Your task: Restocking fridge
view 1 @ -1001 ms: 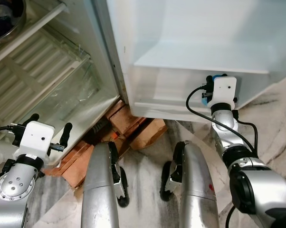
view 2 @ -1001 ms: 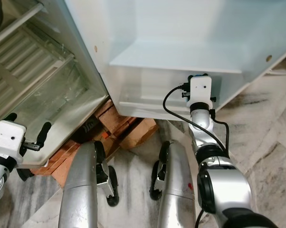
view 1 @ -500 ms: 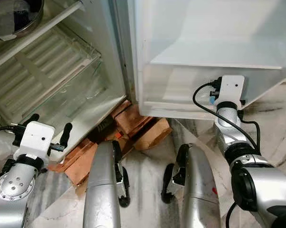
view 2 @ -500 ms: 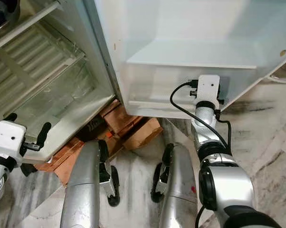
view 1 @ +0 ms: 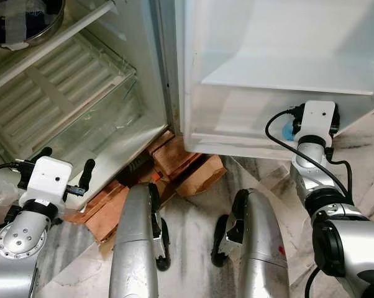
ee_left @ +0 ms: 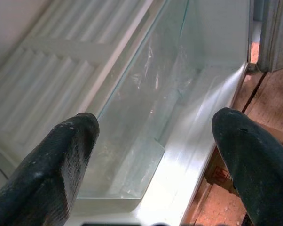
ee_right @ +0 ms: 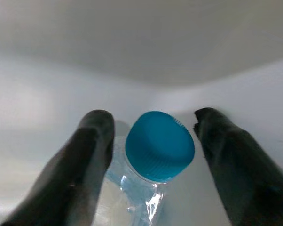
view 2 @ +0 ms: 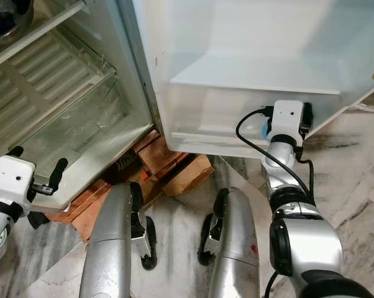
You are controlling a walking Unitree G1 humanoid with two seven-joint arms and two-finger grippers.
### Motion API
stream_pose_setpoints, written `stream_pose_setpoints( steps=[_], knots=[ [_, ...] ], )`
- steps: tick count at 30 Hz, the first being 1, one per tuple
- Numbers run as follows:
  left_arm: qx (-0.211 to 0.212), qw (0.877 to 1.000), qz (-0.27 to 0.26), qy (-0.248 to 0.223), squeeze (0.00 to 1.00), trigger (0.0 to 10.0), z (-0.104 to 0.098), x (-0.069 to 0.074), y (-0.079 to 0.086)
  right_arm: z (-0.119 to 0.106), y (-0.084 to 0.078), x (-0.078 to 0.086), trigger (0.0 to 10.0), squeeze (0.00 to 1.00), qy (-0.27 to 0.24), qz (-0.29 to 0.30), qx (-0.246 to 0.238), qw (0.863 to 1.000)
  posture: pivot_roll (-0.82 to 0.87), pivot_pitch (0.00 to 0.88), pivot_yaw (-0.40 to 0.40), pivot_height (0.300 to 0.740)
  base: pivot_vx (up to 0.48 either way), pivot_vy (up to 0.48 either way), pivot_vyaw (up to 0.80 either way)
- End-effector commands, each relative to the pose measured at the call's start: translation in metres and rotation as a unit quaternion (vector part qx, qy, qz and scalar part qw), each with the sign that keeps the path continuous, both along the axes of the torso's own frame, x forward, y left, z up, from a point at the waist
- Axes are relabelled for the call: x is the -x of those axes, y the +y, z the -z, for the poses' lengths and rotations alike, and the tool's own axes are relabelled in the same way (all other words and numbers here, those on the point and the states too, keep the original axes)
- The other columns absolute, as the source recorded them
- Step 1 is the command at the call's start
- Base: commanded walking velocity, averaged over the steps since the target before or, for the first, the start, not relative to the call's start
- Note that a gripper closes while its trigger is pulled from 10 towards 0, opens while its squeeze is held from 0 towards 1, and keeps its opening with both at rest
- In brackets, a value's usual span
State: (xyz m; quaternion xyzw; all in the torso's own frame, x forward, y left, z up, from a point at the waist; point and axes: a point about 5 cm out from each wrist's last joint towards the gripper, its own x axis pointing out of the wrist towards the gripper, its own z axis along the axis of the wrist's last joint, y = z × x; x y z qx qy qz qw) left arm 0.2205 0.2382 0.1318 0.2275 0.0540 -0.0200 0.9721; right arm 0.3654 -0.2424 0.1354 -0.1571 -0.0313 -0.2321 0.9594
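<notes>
Clear plastic bottle [ee_right: 146, 188] with blue cap [ee_right: 160, 145], standing in the open fridge door's [view 1: 268, 37] bottom shelf [view 1: 237, 124].

Clear plastic bottle [ee_right: 141, 197], ribbed blue cap [ee_right: 159, 145]

Left end effector [ee_left: 151, 141] held low with fingers spread wide; right end effector [ee_right: 153, 136] extended forward, fingers parted
</notes>
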Motion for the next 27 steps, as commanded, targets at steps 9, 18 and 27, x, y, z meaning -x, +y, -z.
stream_pose_setpoints(
  steps=[9, 18, 27],
  knots=[
    [0.008, 1.000, -0.002, 0.007, 0.00, 10.0, 0.011, -0.007, -0.004, 0.001, 0.005, 0.000, 10.0, 1.00, -0.003, -0.044, -0.022, 0.999, 0.22, 0.278, 0.024, 0.547, 0.000, 0.000, 0.00],
    [0.015, 1.000, 0.001, -0.005, 0.00, 10.0, 0.013, -0.021, -0.009, -0.015, 0.011, -0.004, 10.0, 1.00, -0.042, -0.091, -0.022, 0.995, 0.18, 0.233, 0.021, 0.547, 0.000, 0.000, 0.00],
    [0.023, 1.000, 0.003, -0.014, 0.00, 10.0, 0.018, -0.033, -0.012, -0.020, 0.029, -0.002, 10.0, 1.00, -0.061, -0.150, -0.061, 0.985, 0.14, 0.164, 0.005, 0.547, 0.000, 0.000, 0.00]
  ],
)
